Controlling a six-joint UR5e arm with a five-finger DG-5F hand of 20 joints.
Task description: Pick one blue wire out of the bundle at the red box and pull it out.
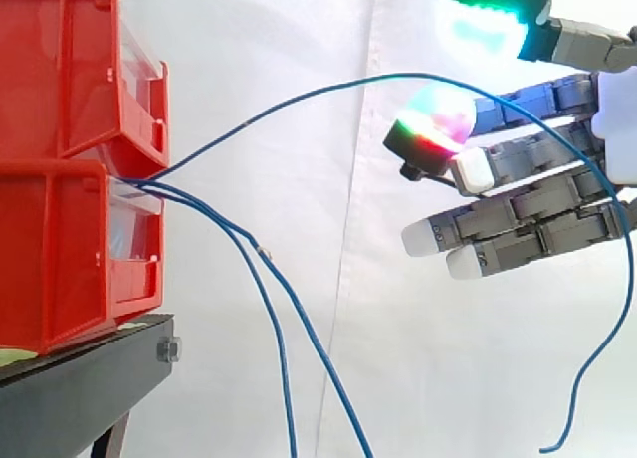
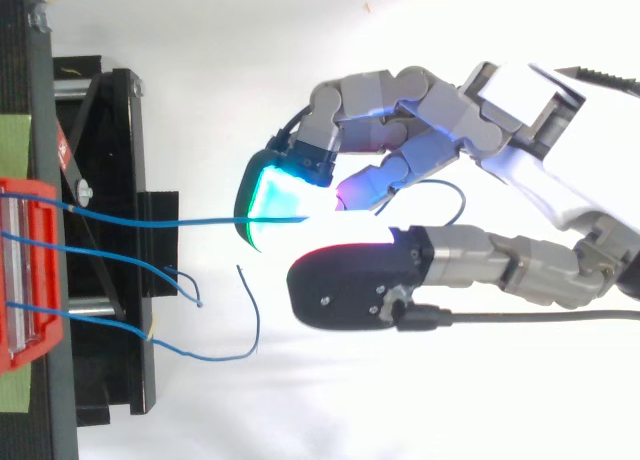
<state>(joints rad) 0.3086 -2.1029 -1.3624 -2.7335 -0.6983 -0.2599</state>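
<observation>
a black stand [image 1: 90,378] stood before a white curtain [image 1: 328,279], with a silver bolt [image 1: 168,350] at its near corner. seen from above, a green patch [image 2: 12,145] lay at the stand's left edge, near a diagonal strut [image 2: 85,120].

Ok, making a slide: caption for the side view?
One blue wire arcs from the red bins past the hand; two others hang down.

White curtain [image 1: 448,378] behind black stand [image 1: 80,388]
</observation>
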